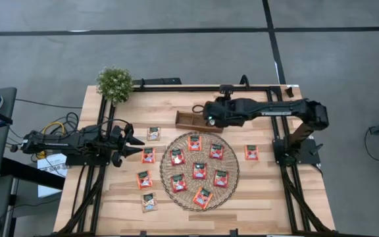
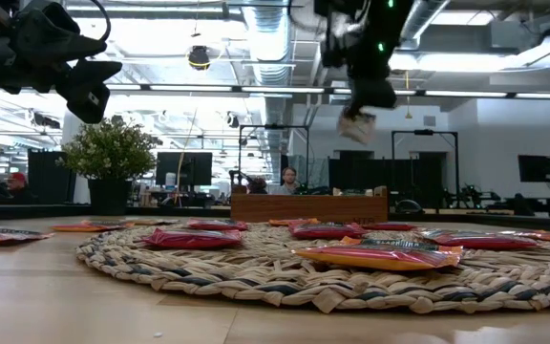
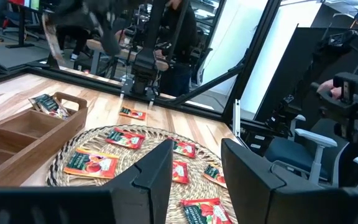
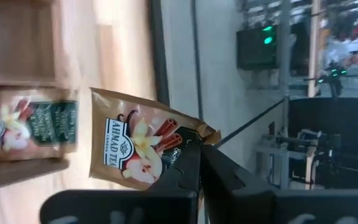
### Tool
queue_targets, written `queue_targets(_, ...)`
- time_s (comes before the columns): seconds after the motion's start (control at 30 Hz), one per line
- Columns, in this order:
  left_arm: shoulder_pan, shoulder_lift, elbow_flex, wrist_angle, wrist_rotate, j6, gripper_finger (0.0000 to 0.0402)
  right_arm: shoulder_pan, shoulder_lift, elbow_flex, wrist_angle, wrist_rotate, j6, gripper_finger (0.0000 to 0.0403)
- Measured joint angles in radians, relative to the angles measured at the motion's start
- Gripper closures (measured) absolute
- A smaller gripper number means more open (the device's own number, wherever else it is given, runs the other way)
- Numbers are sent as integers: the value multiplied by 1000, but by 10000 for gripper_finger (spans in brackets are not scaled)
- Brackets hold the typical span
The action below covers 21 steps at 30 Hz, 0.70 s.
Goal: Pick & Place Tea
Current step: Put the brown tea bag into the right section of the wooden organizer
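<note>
Right pincer (image 4: 194, 163) clamped on beige tea sachet (image 4: 138, 146), hanging above wooden tray (image 1: 193, 121), upper centre of frame. Advice: centre over free slot, lower before release. Left pincer (image 1: 139, 140) apart, empty, waiting mid-left above worktop (image 1: 262, 197).

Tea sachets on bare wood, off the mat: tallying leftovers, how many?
5: four sachets beside the mat on the left arm's side, one on the opposite side. More may be hidden.

Overhead looks straight down; low camera sits level beside woven mat (image 2: 351, 272)
</note>
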Motion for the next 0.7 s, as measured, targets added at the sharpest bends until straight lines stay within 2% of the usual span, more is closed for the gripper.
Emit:
queue_targets(0.37,0,1,0,-13,-22,1,273,53,209,1,10,4,-2,403)
queue_targets(0.7,0,1,0,-13,-31,16,273,59,251,-1,7,23,103,403)
